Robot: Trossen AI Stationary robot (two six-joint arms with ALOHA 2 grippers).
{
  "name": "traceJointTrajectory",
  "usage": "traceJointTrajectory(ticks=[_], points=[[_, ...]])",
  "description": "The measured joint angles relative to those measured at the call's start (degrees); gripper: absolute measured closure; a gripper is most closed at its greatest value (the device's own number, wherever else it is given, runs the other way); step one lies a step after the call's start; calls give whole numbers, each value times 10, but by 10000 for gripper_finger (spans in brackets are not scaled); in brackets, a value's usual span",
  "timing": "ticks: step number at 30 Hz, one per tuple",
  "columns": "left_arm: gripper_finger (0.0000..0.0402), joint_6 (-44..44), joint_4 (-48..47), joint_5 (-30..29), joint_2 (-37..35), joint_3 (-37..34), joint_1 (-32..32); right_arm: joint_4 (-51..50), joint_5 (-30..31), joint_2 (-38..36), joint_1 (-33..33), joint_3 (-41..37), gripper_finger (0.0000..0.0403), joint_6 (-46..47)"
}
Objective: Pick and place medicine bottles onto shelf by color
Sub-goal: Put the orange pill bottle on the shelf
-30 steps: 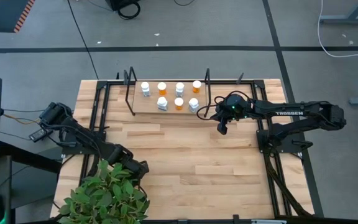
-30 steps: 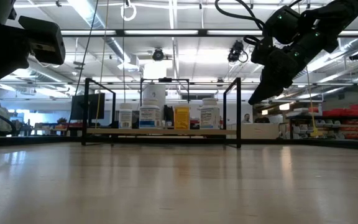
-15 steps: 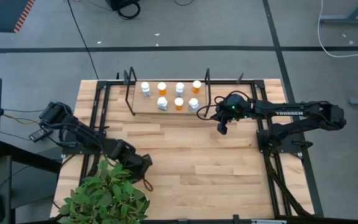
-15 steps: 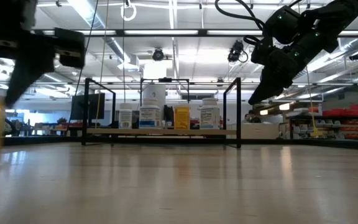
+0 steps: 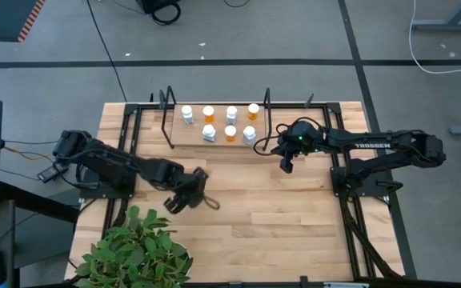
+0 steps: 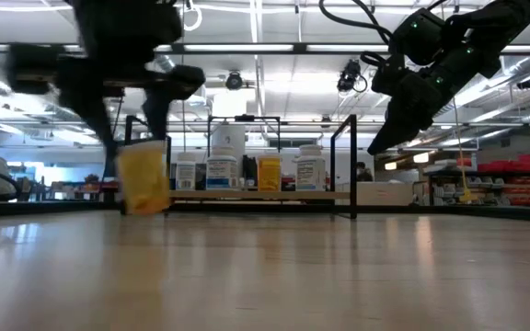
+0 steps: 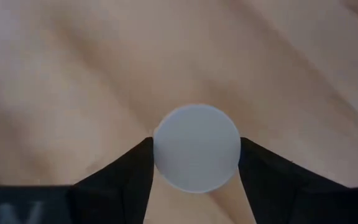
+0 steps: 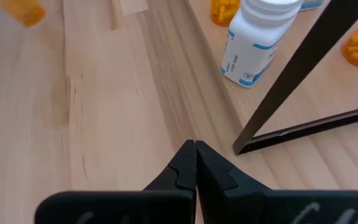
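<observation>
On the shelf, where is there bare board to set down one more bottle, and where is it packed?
The shelf is bare at its left end, between the black upright and the nearest white bottle. From there to the right upright, seven bottles fill two rows. The left gripper holds an orange bottle over open tabletop; the right gripper hangs shut beside the shelf's right end.

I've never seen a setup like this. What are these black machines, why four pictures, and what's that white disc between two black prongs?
Two robot arms at a wooden table. One camera looks down from above, one sits at table height, and one rides on each wrist. The white disc is the cap of an orange bottle, gripped by the left tool and seen from its wrist camera. The right tool is shut and empty, beside the shelf, where seven bottles stand. A plant sits at the table's corner.
</observation>
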Motion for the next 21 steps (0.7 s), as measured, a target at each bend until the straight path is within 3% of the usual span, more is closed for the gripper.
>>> traceJointTrajectory(ticks=[3, 10, 21], points=[[179, -49, 0, -27, 0, 18, 26, 1, 0, 0, 0, 0, 397, -10], [185, -116, -17, -29, 0, 48, 79, 2, 0, 0, 0, 0, 397, -16], [184, -226, -173, -68, -1, 125, 168, 5, 0, 0, 0, 0, 397, -16]])
